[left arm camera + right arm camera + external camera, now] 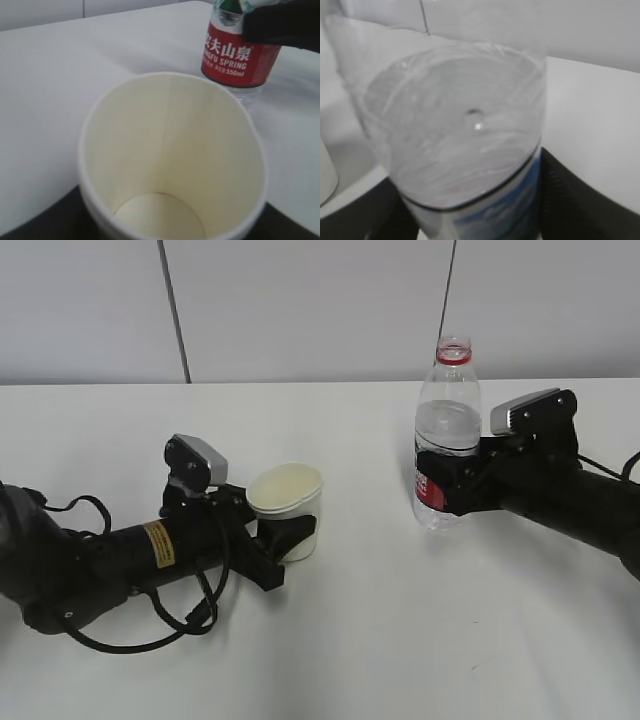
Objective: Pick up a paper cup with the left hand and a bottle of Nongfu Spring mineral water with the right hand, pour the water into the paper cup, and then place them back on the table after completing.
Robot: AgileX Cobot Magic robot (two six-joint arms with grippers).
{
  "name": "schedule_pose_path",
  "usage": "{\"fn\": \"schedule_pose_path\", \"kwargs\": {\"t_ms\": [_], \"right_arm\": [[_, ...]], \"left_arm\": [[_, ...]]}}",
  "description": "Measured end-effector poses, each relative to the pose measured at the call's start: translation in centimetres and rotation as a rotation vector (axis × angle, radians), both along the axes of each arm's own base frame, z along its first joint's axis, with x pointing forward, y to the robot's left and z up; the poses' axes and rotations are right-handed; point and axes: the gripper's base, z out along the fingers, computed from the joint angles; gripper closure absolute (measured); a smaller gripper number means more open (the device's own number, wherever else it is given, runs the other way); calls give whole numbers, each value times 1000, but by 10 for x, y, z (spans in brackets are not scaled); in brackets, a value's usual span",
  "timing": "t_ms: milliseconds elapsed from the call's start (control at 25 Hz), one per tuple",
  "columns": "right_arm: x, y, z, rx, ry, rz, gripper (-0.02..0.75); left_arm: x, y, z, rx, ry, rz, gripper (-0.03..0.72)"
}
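Observation:
A white paper cup is tilted toward the left arm and empty on the white table. My left gripper, on the yellow-labelled arm, has its black fingers on both sides of the cup's lower half. The left wrist view looks down into the cup. An uncapped Nongfu Spring bottle with a red label stands to the right, with clear water in it. My right gripper is shut on its label band. The right wrist view shows the bottle between both dark fingers.
A grey wall with vertical seams runs behind the table's far edge. Black cables loop beside the left arm. Cup and bottle are about a hand's width apart; the bottle also shows in the left wrist view.

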Motion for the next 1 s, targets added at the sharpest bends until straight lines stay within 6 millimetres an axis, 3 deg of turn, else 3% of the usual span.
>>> {"fn": "schedule_pose_path", "kwargs": {"t_ms": [360,760,1000], "right_arm": [[1,8,8,-39,-2,38,291],[12,16,18,-98,-23,82,291],[22,16,41,-178,-58,93,291]], "left_arm": [[1,-24,9,-43,-18,-54,294],[3,-27,21,-65,-35,-60,295],[4,-27,28,-53,-43,-56,295]]}}
